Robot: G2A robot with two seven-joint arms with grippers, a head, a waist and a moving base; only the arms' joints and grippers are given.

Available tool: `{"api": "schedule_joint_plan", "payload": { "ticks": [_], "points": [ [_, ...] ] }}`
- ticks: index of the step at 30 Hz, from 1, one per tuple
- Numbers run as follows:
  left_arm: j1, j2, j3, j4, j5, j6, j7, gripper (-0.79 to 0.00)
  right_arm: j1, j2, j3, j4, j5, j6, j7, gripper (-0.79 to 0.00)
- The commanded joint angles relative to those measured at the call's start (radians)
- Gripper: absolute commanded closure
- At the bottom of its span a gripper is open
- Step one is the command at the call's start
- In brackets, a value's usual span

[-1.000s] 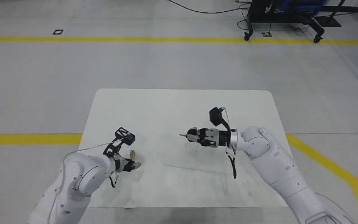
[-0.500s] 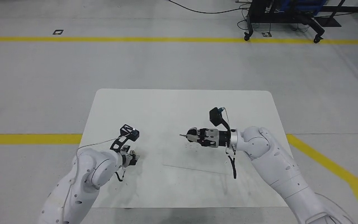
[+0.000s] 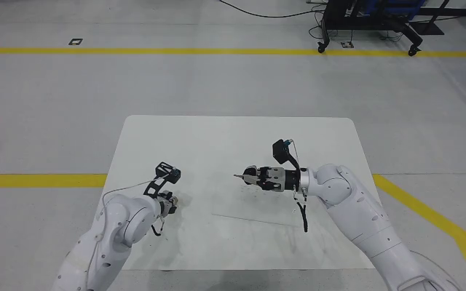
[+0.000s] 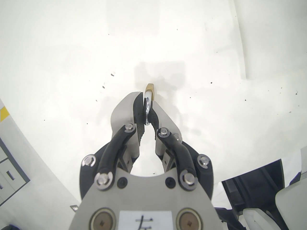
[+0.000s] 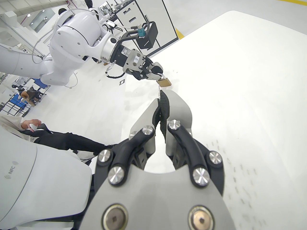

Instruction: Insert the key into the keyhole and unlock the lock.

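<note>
A small brass padlock (image 5: 164,82) hangs by its silver shackle (image 4: 146,107) from my left gripper (image 4: 145,111), which is shut on the shackle just above the white table (image 3: 218,138) near its left edge. Past the pads I see only the top of the brass body (image 4: 150,89). In the top view the left gripper (image 3: 169,203) sits at the table's left side. My right gripper (image 3: 250,177) is over the table's middle, shut on a thin metal key (image 5: 159,90). The key's tip (image 3: 237,176) points toward the padlock, a clear gap away.
A thin clear sheet (image 3: 255,218) lies flat on the table in front of the right arm. A black wheeled frame (image 3: 371,18) stands on the floor far behind. Grey cabinets (image 5: 148,20) stand beyond the table's left side.
My left wrist has turned and its gripper has shifted a little toward the table's far side. The right arm and the key have stayed where they were.
</note>
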Motion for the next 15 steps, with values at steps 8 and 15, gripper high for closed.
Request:
{"api": "schedule_joint_plan", "payload": {
  "ticks": [8, 15],
  "points": [
    [-0.007, -0.004, 0.008, 0.013, 0.001, -0.005, 0.006, 0.000, 0.000, 0.000, 0.000, 0.000, 0.000, 0.000, 0.000, 0.000],
    [-0.012, -0.007, 0.014, 0.016, 0.001, -0.009, 0.012, 0.000, 0.000, 0.000, 0.000, 0.000, 0.000, 0.000, 0.000, 0.000]
  ]
}}
